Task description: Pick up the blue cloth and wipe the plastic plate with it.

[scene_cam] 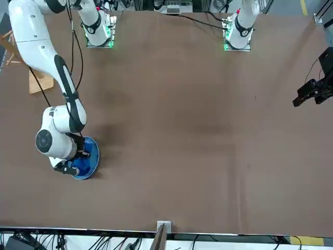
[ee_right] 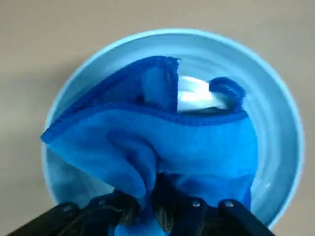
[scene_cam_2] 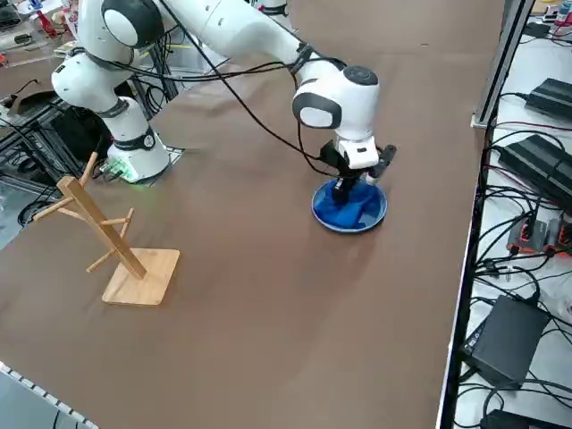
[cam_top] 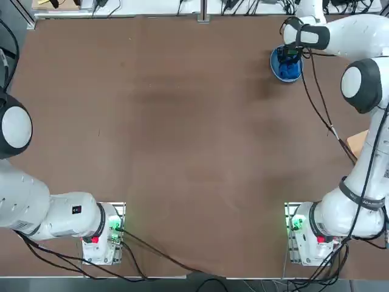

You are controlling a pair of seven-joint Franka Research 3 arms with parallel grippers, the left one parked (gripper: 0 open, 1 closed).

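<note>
While overhead hides it, wrist camera shows blue cloth [ee_right: 162, 142] bunched, plastic plate [ee_right: 275, 123] beneath

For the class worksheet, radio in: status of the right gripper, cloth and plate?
Right gripper shut on blue cloth, over the plate. Cloth bunched inside plastic plate. Wooden stand well clear; nothing in the way.

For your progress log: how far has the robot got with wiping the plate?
Done: the right gripper is shut on the blue cloth. In hand: the cloth hangs bunched over the plastic plate, covering much of it. Left: whether wiping is complete cannot be told.
</note>
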